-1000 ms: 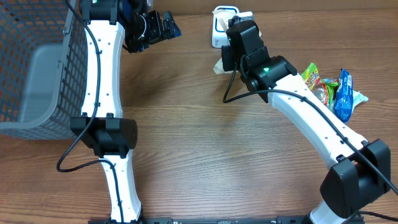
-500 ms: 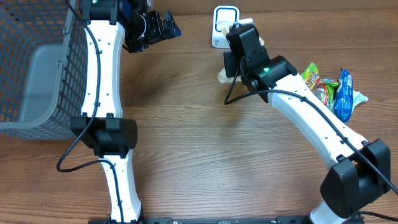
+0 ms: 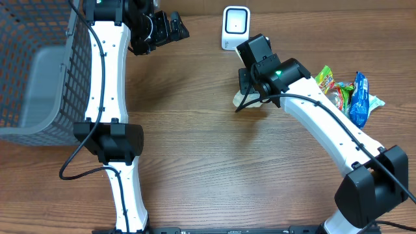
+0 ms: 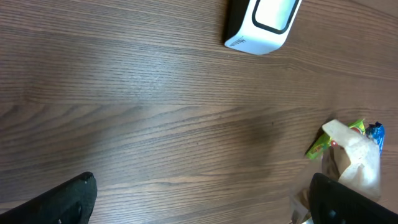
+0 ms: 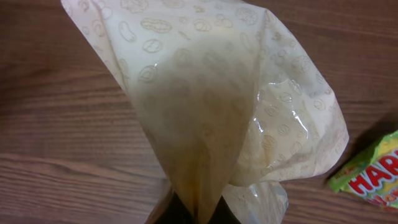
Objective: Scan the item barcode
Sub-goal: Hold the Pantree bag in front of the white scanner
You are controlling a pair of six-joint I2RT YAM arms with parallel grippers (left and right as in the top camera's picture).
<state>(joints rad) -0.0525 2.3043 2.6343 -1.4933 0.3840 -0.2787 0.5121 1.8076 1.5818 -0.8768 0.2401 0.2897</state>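
A wood-grain table (image 3: 195, 162) is carrying everything. At far left a wire basket (image 3: 39, 65) is standing, and beside it the left gripper (image 3: 170, 27) is hanging wide and empty. Further right, the right gripper (image 5: 193, 214) is drawing its pale printed pouch (image 5: 211, 112) back from the scanner (image 3: 234, 26) it faced a moment ago, suggesting the pass is done. The pouch is fanning out from its tightly closed jaws, which are pinching its neck.

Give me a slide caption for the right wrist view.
Right gripper pinching a translucent peanut-print bag above the wooden table, Haribo packet at lower right.
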